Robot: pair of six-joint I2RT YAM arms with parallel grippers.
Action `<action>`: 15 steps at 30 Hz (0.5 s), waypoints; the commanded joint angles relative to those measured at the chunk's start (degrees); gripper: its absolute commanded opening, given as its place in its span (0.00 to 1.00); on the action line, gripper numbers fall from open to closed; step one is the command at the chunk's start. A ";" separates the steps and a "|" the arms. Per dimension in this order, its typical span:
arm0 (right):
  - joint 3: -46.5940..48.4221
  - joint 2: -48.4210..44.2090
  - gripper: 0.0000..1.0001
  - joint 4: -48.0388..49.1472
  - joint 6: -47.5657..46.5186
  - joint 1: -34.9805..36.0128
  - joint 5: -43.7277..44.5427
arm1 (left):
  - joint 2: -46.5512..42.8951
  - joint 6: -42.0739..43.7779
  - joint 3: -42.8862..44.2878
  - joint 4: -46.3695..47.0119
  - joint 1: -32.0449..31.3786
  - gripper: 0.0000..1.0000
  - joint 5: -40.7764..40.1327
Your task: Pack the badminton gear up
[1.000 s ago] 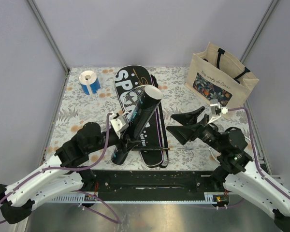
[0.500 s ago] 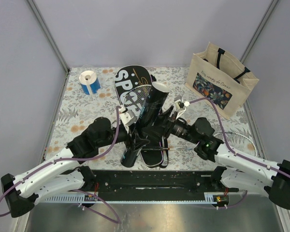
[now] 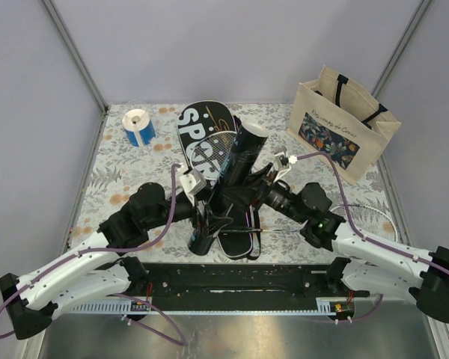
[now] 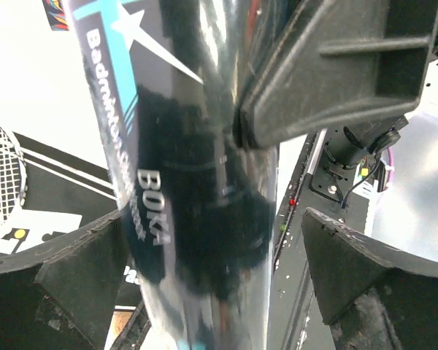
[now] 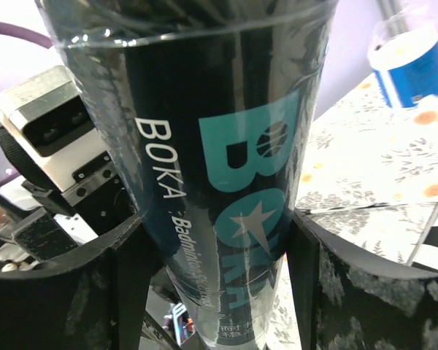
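The long black tube with teal print [image 3: 236,161] stands tilted over the middle of the counter [image 3: 127,179]. Its lower end is towards the near edge and its open top leans towards the far right. Both arms meet at its lower half.

The right end effector [image 3: 243,196] grips the tube. In the right wrist view both fingers [image 5: 317,292] press against its sides, level with the lower part of the teal BOKA lettering. The left end effector [image 3: 203,213] is open around the same tube. In the left wrist view one finger [image 4: 358,277] stands clearly apart from the glossy wall, and the other finger is just beside it.

Under the tube lies the black case lettered SPORT [image 3: 198,127], running from the far middle of the counter towards the near edge. A white-framed racket head [image 3: 223,140] rests on the case.

The blue-and-white tape roll [image 3: 138,126] sits by the far left corner. The beige tote bag [image 3: 340,127] stands upright by the far right corner.
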 commanded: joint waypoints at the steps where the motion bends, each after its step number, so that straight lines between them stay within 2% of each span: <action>1: 5.24 -6.11 0.43 -7.70 -6.55 -0.41 7.09 | -2.32 4.00 1.59 -1.21 -0.28 0.99 -1.54; 4: 8.58 -8.75 0.41 -16.95 -9.02 -2.34 11.14 | -4.17 6.10 1.24 -4.11 -0.28 0.99 -3.13; 7: 9.99 -10.25 0.41 -20.38 -8.85 -7.07 7.56 | -6.54 8.04 0.19 -5.69 -0.20 0.99 -4.62; 9: 13.93 -9.64 0.41 -29.83 -12.16 -10.59 7.71 | -8.12 9.18 -0.16 -7.18 -0.28 0.99 -5.67; 11: 19.73 -7.54 0.41 -42.21 -17.96 -12.27 11.64 | -9.88 9.45 -0.60 -8.33 -0.20 0.99 -7.78; 15: 29.75 -1.22 0.42 -59.12 -26.58 -15.08 18.50 | -13.40 7.27 -1.31 -10.52 -0.28 0.99 -18.56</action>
